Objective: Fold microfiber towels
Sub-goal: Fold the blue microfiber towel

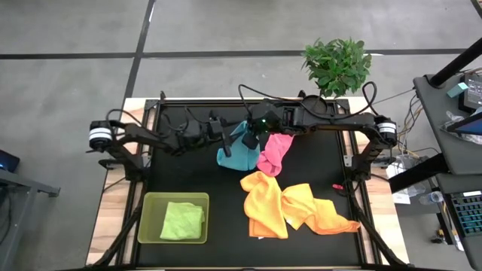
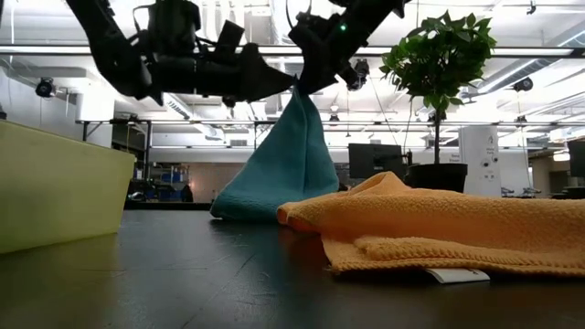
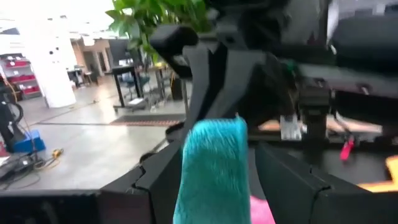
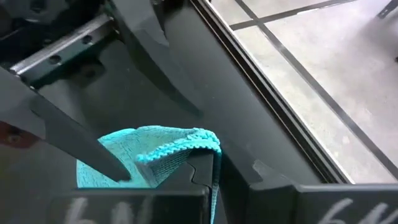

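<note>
**benchwatcher:** ok so what's on the bench, front edge to back?

**me (the arms):** Nearest the front-left corner sits the green tray (image 1: 149, 202) with a lime green towel (image 1: 182, 220) folded inside it. Along the front toward the right there's the yellow towel (image 1: 263, 203) and the orange towel (image 1: 320, 212), both crumpled and overlapping each other. Further back, about mid-bench, the pink towel (image 1: 276, 150) lies bunched up, touching the blue one.

**benchwatcher:** and the blue one?

**me (the arms):** The light blue towel (image 2: 288, 164) is up near the back edge. My right gripper (image 2: 306, 80) is pinched shut on its top corner, so it hangs down in a cone (bottom hem resting on the bench surface). My left gripper (image 3: 214, 180) is right beside it with the fingers spread apart, the cloth hanging between them; I can't tell if they touch it.

**benchwatcher:** anything past the bench?

**me (the arms):** A potted plant (image 1: 337, 65) just beyond the back edge.
</note>
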